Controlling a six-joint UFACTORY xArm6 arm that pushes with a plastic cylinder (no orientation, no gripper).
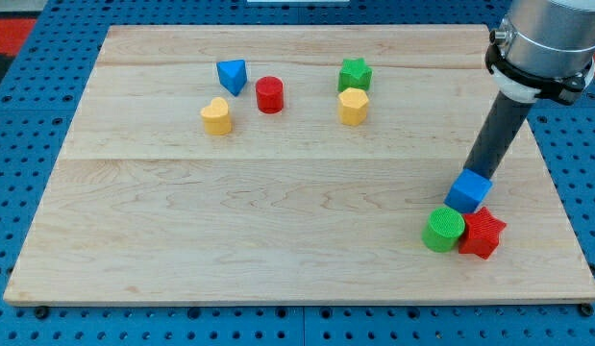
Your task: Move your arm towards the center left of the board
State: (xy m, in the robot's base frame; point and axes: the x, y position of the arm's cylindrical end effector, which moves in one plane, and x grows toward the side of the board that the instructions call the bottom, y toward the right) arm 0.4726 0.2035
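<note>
My dark rod comes down from the view's top right, and my tip [476, 174] rests on the board right behind the blue cube [468, 192], touching or nearly touching it. A green cylinder [443, 230] and a red star [482, 234] sit just below the cube, close together. At the view's upper left are a blue triangle [233, 76], a red cylinder [269, 95] and a yellow heart [216, 115]. At the upper middle are a green star [355, 74] and a yellow hexagon [353, 107].
The wooden board [182, 221] lies on a blue pegboard table [28, 135]. The arm's grey wrist [545, 43] hangs over the board's top right corner.
</note>
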